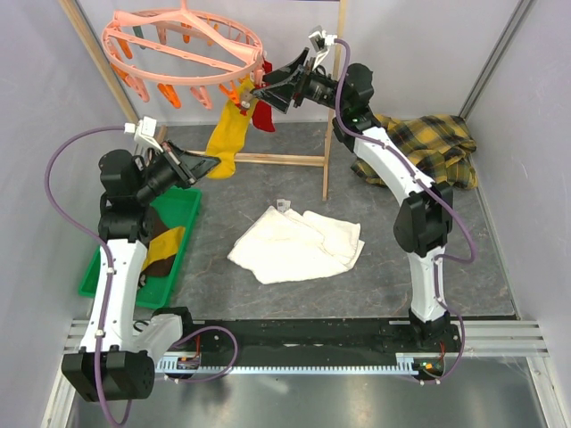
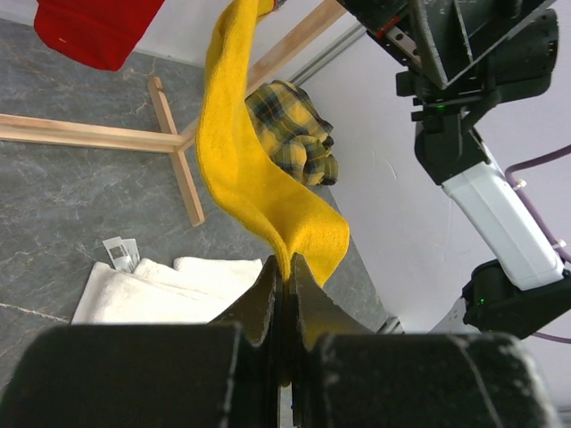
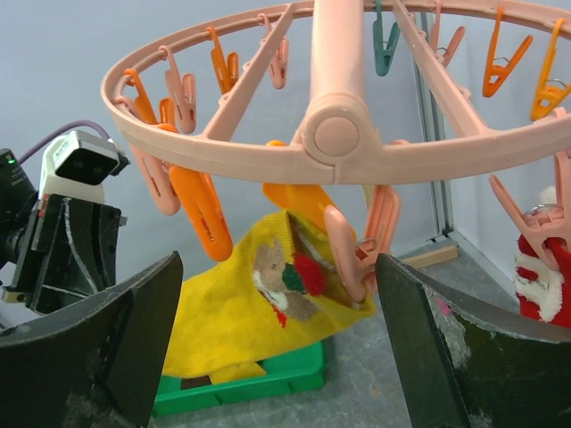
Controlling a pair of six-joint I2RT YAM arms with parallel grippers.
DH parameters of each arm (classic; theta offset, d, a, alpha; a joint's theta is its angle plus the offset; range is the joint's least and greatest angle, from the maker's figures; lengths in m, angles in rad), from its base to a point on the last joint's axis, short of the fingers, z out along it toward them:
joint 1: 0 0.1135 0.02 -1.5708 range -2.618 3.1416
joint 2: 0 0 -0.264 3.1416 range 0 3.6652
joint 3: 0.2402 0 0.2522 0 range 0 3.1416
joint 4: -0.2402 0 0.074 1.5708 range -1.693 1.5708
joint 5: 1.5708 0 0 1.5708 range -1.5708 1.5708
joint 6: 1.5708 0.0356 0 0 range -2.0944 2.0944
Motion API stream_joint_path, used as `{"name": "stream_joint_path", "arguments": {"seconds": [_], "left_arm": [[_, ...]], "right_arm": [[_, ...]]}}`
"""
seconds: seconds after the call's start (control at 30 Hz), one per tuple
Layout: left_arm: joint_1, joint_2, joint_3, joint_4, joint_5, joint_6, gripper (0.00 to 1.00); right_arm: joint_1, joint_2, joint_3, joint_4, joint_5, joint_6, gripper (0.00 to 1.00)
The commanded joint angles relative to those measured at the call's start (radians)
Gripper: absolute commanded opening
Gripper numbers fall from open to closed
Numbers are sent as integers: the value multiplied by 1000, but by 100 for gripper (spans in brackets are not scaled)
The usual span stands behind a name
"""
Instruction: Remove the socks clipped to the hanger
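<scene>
The yellow sock (image 1: pixel 227 134) hangs from the near right rim of the hanger (image 1: pixel 183 45), a pink ring with many pink and orange clips that stays high over the far left part of the desk (image 1: pixel 375 294). In the right wrist view a pink clip (image 3: pixel 357 259) under the ring bites the open cuff of this sock, which carries a small brown, red and green picture. The sock's lower end is drawn to the left and toward the near side, and there the left tool (image 1: pixel 212 163) pinches it: in the left wrist view the two fingers are pressed together on the fabric edge. The right tool (image 1: pixel 257 89) is at the ring beside the cuff, with its fingers spread wide, one at each side of the pink clip. Just right of the yellow sock, a red sock (image 1: pixel 263 116) with a white edge hangs from another clip.

Below the left arm, a green tray (image 1: pixel 183 203) lies at the left side of the desk and holds a mustard sock (image 1: pixel 169 239) and a brown sock (image 1: pixel 161 267). A white towel (image 1: pixel 299 242) lies crumpled in the middle of the desk. The foot of a wooden rack (image 1: pixel 277 159) crosses the far part, and a plaid shirt (image 1: pixel 424 143) is heaped at the far right
</scene>
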Motion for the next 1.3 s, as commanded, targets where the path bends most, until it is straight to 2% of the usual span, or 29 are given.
{"name": "stream_joint_path", "arguments": {"seconds": [0.0,0.17,0.27,0.47,0.97,1.17,1.27], "left_arm": [[22,3,55,-4,44,-27,3],[45,15,84,-30,46,-18,2],[51,20,108,-67,23,11,2],[65,23,142,-124,-5,35,2],[82,21,156,-134,-2,25,2],[83,22,151,-134,-2,23,2],[83,20,148,-134,0,22,2]], "right_arm": [[-5,42,50,118,-30,16,96],[-4,83,51,277,-50,116,97],[-4,101,74,314,-53,148,97],[-2,111,102,322,-59,162,98],[2,184,215,256,-31,113,98],[8,186,223,213,-2,75,86],[10,193,227,218,5,71,85]]}}
